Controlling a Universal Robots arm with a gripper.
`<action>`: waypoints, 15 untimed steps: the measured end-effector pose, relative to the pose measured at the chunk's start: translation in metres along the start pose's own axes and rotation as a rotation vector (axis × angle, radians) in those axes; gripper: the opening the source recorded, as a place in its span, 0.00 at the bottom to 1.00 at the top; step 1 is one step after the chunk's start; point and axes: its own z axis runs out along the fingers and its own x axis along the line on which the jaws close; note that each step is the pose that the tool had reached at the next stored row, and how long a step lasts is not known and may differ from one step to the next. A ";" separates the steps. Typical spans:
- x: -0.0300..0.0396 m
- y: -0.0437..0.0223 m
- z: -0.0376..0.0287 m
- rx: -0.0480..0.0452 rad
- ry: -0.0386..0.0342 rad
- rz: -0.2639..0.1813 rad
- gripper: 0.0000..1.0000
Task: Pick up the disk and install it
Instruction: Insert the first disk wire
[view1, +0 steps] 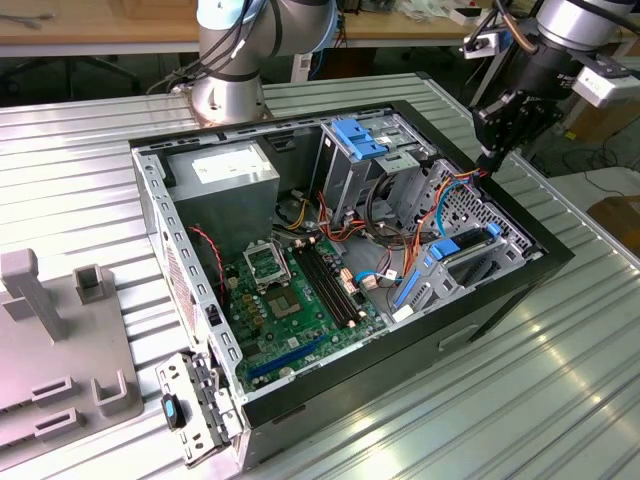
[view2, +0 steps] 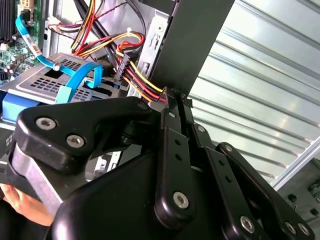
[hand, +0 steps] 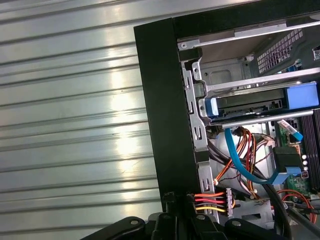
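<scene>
Disk (hand: 250, 102): flat grey-metal slab with bright blue plastic side rails, seated in a bay of the open computer case (view1: 400, 345), near orange and blue cables (hand: 231, 150). Jaws: closed, holding the coloured wires of a cable, by the case's black edge.

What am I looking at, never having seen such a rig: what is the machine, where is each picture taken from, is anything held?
The machine is one robot arm standing on a ribbed metal table. An open computer case lies on it, with a grey fixture at the exterior view's left. The exterior view is taken from off the arm; both wrist views ride on the arm and look past its pincer into the case. The pincer hangs over the case's edge at the exterior view's right, shut, holding the coloured wires of a cable. The disk, grey with blue rails, sits in a bay inside the case.
</scene>
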 end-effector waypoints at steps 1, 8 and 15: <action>0.0000 0.0000 0.0001 0.0001 0.0000 0.000 0.16; 0.0000 0.0000 0.0004 0.0003 0.0002 0.000 0.24; 0.0000 0.0000 0.0016 0.0008 0.0049 0.000 0.17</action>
